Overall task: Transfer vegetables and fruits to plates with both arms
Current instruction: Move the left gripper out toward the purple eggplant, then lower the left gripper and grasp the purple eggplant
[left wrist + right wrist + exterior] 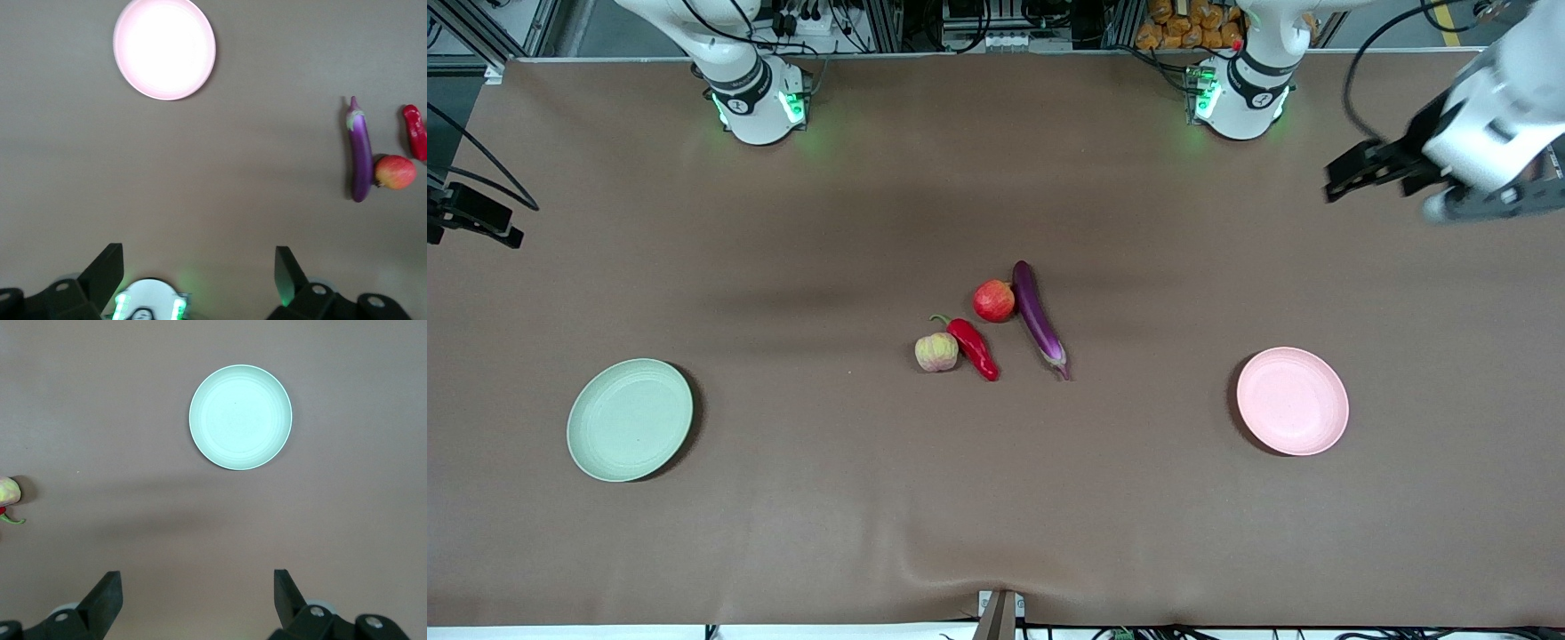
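Observation:
The purple eggplant (1039,318), red chili (973,348), red crowned fruit (994,300) and pale ribbed fruit (936,352) lie together at the table's middle. The pale green plate (630,420) sits toward the right arm's end and the pale pink plate (1292,401) toward the left arm's end; both are empty. My left gripper (1356,171) is open and empty, high over the table's left-arm end (200,257). My right gripper (489,222) is open and empty, high over the right-arm end (197,580). The left wrist view shows the eggplant (361,157).
The brown mat (996,498) covers the table and has a small ridge near its front edge. The two arm bases (760,102) glow green along the farthest edge. A small metal bracket (1000,613) sits at the front edge.

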`<state>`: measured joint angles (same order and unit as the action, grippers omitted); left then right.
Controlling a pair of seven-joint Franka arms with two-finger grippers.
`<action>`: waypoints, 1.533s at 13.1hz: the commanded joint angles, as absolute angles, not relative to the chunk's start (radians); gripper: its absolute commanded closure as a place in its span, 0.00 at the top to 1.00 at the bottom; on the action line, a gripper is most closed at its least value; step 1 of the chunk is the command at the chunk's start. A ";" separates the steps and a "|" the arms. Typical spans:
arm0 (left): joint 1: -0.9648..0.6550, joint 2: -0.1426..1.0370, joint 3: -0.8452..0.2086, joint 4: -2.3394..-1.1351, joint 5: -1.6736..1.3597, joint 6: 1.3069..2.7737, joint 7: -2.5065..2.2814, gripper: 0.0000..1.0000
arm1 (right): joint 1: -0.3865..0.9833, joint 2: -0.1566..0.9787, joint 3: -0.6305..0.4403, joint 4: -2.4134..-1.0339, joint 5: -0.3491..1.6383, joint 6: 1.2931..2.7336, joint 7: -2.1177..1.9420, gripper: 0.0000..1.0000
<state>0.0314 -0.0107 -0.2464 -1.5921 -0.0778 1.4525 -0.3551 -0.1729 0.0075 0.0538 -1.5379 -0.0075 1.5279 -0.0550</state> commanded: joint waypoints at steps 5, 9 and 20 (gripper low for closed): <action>0.028 0.061 -0.365 -1.600 -0.092 1.540 -0.534 1.00 | -0.184 0.003 0.063 -1.540 -0.003 1.534 -0.055 1.00; 0.026 0.129 -0.432 -1.612 -0.100 1.638 -0.577 1.00 | -0.181 0.003 0.063 -1.540 0.003 1.534 -0.055 1.00; -0.193 0.346 -0.485 -1.753 0.030 2.032 -0.986 1.00 | -0.181 0.003 0.063 -1.540 -0.006 1.534 -0.055 1.00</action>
